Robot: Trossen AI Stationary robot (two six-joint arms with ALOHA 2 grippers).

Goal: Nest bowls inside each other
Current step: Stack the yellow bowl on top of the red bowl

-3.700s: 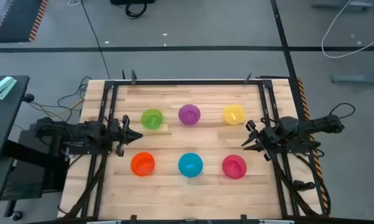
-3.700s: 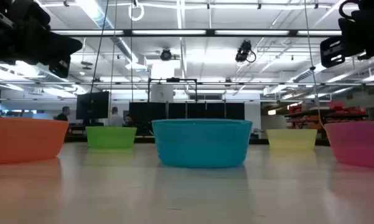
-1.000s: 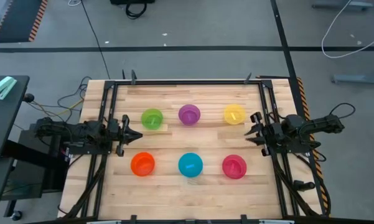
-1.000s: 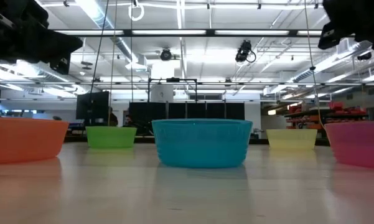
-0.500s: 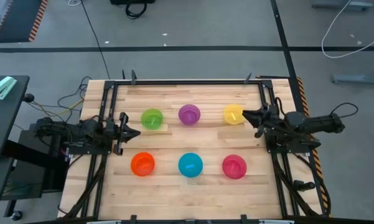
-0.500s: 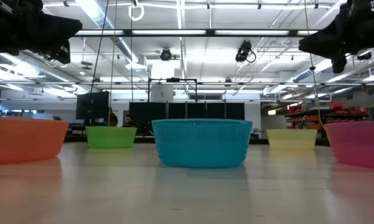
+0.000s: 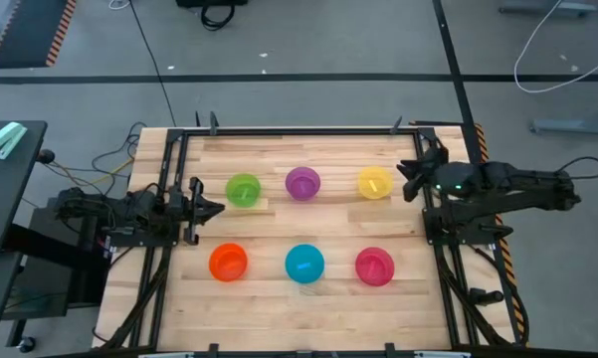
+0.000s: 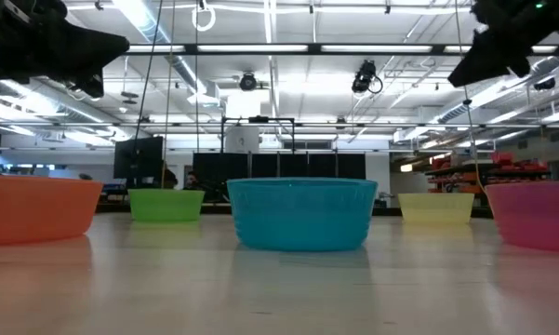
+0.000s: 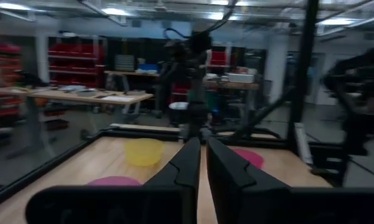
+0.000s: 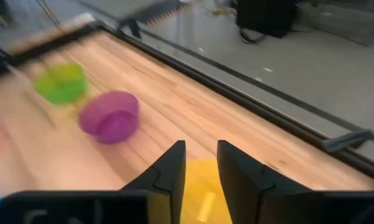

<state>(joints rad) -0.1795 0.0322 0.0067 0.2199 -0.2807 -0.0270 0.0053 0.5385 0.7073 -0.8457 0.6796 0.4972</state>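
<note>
Six bowls sit apart, none nested, in two rows on the wooden table [image 7: 279, 224].

Taking the blue bowl [image 7: 304, 264] as landmark: orange bowl [image 7: 228, 263] and pink-red bowl [image 7: 374, 266] flank it in the near row; green bowl [image 7: 243, 191], purple bowl [image 7: 302, 183] and yellow bowl [image 7: 374, 183] line the row behind it. The right gripper [image 7: 406, 180] hovers just beside the yellow bowl, fingers [image 10: 168, 171] slightly parted, holding nothing. The left gripper [image 7: 215, 207] waits beside the green bowl, fingers [image 9: 187, 163] nearly together and empty.
</note>
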